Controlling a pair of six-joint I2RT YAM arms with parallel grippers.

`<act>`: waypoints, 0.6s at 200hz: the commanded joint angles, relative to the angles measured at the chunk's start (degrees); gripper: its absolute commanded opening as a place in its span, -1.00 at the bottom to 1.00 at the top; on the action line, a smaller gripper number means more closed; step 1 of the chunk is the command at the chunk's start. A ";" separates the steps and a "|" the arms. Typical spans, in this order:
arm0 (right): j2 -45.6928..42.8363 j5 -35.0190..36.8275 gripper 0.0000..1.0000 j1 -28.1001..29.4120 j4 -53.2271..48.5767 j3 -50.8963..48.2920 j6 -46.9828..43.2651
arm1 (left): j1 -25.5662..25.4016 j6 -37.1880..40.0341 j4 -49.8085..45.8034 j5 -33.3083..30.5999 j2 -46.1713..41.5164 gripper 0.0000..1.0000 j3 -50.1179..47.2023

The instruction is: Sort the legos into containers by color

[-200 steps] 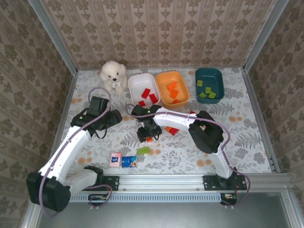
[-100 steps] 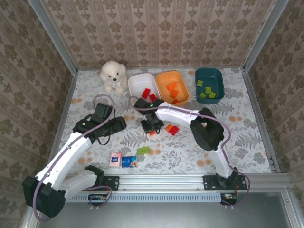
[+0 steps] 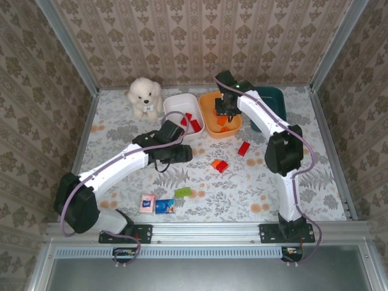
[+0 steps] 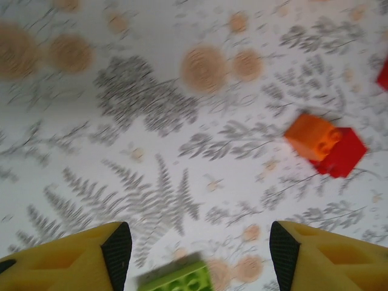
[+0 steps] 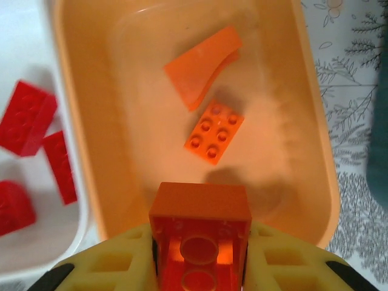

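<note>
Floral table (image 3: 315,170): plush dog (image 3: 144,97), white tray (image 3: 174,100), orange tray (image 3: 204,103), teal tray (image 3: 280,104) along the back. Mid-table, an orange brick (image 3: 215,162) seemingly touching a red brick (image 3: 222,166) (lone red brick (image 3: 244,148) apart); green brick (image 3: 182,193) near two packets (image 3: 147,203).

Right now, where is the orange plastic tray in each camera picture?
Top external: the orange plastic tray sits at the back, middle of three, beneath the right hand.
Right wrist: the tray spans the frame under the hand, which grips an orange studded brick.
Left wrist: faces the floral table instead.
Shared landmark: the white plastic tray holding red bricks, at its left side.
</note>
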 commanded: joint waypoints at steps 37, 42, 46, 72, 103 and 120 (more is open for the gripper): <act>11.52 6.31 -0.43 -1.82 -10.33 10.20 2.44 | -2.64 4.19 0.30 1.39 4.18 0.30 5.06; 11.71 6.42 -0.43 -1.87 -10.33 10.01 2.67 | -2.85 4.14 0.34 1.43 4.28 0.30 5.08; 11.83 6.58 -0.42 -1.87 -10.30 9.78 2.89 | -2.97 4.10 0.48 1.43 4.24 0.30 5.13; 13.18 6.57 -0.41 -2.31 -10.15 9.07 3.36 | -3.53 4.55 1.00 2.18 5.01 0.32 5.49; 14.56 4.85 -0.04 -2.77 -10.05 10.43 3.32 | -5.19 7.00 2.11 4.84 7.50 0.38 7.33; 13.69 3.79 0.14 -2.73 -9.98 11.41 3.00 | -6.78 9.51 2.37 5.97 9.50 0.48 8.84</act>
